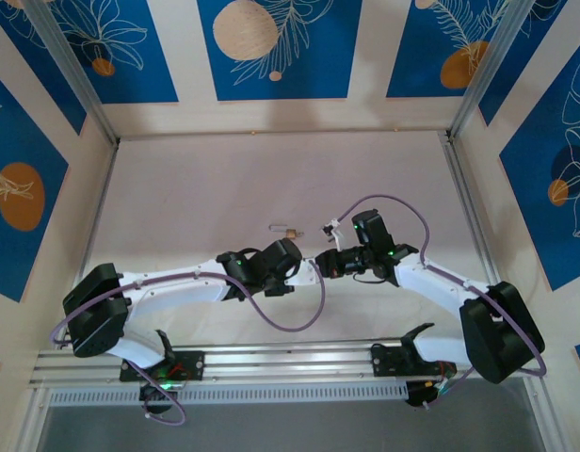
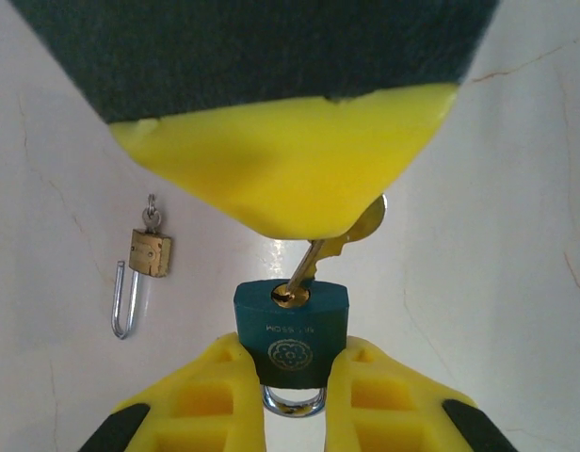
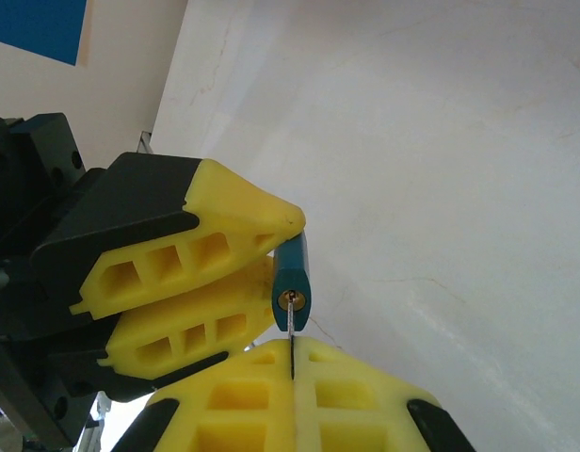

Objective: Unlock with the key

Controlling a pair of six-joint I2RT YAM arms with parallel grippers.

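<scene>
- Teal padlock [image 2: 290, 325] is sitting between the fingers of the left gripper [image 2: 295, 356], which are pinching its body from both sides. In the left wrist view its keyhole [image 2: 290, 297] is facing twelve o'clock and its shackle [image 2: 295, 403] is pointing to six.
- Right gripper [image 3: 292, 356] is pressing its fingers together on the key [image 2: 306, 268]. In the left wrist view the blade is reaching into the keyhole from one o'clock.
- Insertion is not looking done, judging by most of the blade showing outside the slot.
- Pushing the key in, turning it and freeing the shackle are remaining. No turn is under way yet.
- The shackle is showing partly between the left fingers, so I cannot tell whether it is latched or sprung.
- Counting padlocks: two. One is the teal padlock being held; the other is a brass padlock [image 2: 149, 252] lying on the table [image 2: 516, 188] at nine o'clock of it, well apart.
- Counting the rest: one key in play and two grippers, which are meeting tip to tip.
</scene>
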